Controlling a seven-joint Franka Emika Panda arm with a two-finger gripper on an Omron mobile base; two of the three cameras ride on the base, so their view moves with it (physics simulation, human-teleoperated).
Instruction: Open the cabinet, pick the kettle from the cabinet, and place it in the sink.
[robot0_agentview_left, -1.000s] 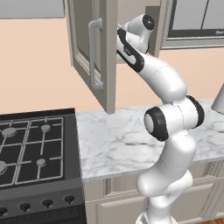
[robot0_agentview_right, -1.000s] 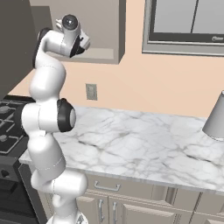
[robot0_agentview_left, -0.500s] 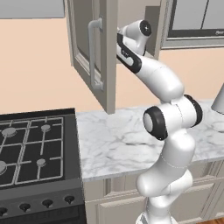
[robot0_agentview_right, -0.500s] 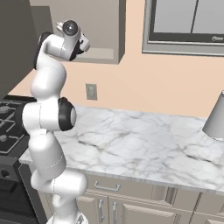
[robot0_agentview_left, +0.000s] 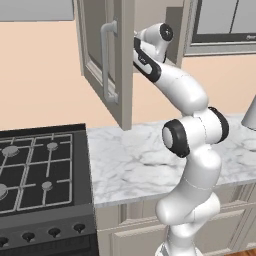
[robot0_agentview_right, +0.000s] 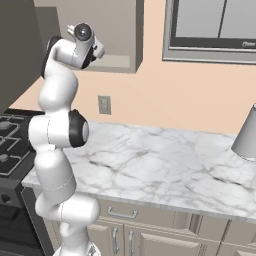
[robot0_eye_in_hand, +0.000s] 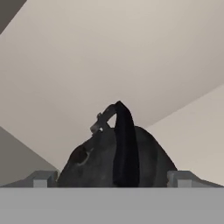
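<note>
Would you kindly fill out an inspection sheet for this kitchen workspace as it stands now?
Surface: marble counter, bare where visible.
Job's things: cabinet door open; kettle inside, black, close ahead of the tool; sink nothing seen.
Clutter: grey cone-shaped object at the counter's right end.
Grippers: tool open, fingertips either side of the kettle, not closed on it.
Cables: nothing seen.
Surroundings: gas stove, wall outlet, window.

Hidden behind the open cabinet (robot0_agentview_left: 107, 60) door from the left base camera: kettle and fingers. Cut off at the hand view's bottom: lower body of the kettle (robot0_eye_in_hand: 118, 157) (spout hard to make out). Cropped at the right edge: a grey cone-shaped object (robot0_agentview_right: 246, 135).
</note>
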